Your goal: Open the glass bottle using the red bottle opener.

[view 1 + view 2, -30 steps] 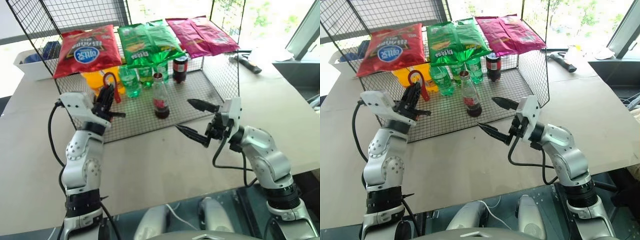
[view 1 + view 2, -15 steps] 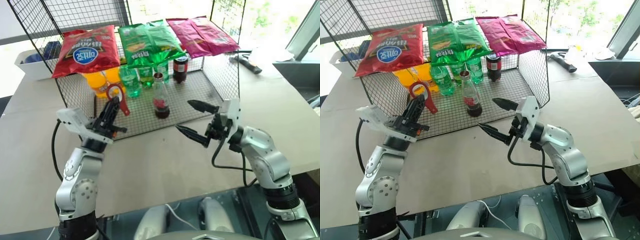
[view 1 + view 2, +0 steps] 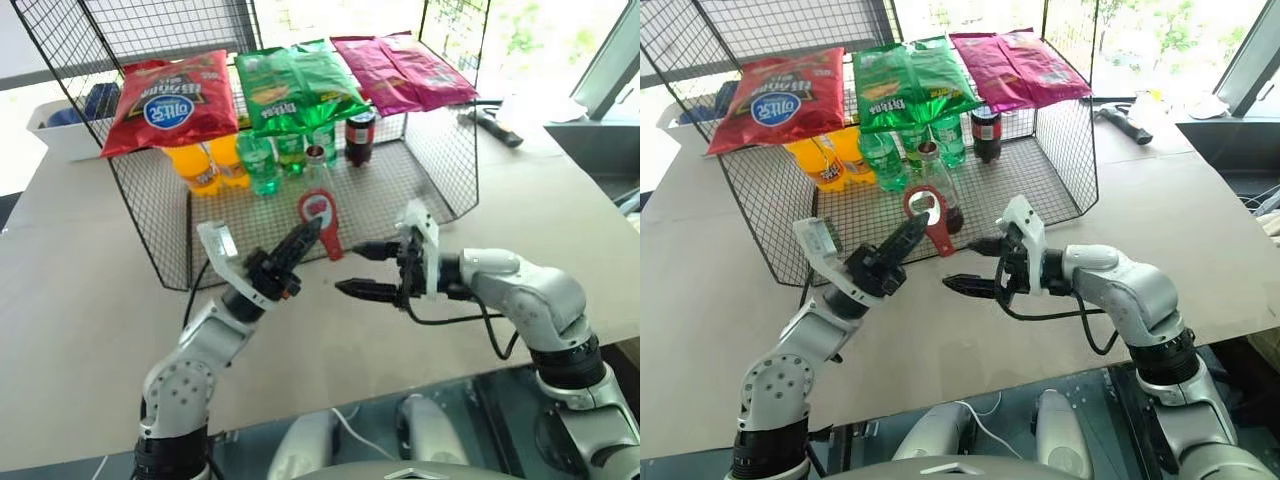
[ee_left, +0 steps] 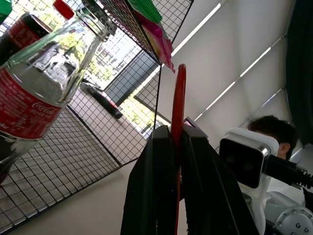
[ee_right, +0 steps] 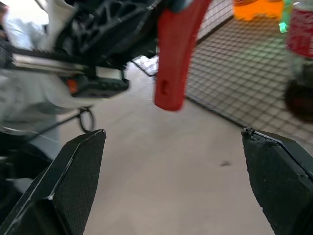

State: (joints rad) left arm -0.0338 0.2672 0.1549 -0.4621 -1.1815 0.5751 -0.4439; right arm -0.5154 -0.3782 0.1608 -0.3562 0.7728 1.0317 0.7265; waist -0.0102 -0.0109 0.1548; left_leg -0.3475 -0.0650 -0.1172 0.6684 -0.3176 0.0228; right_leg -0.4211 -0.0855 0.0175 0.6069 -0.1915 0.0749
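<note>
Mid-handover, apparently: left gripper (image 3: 305, 236) pinches the red bottle opener (image 3: 321, 218); right gripper (image 3: 368, 270), spread wide, should close on its handle.

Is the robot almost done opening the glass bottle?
Not yet. Done: the left gripper is shut on the red bottle opener. In hand: the opener is held up near the open right gripper. Left: the glass bottle stands in the wire rack, with nothing holding it.
</note>
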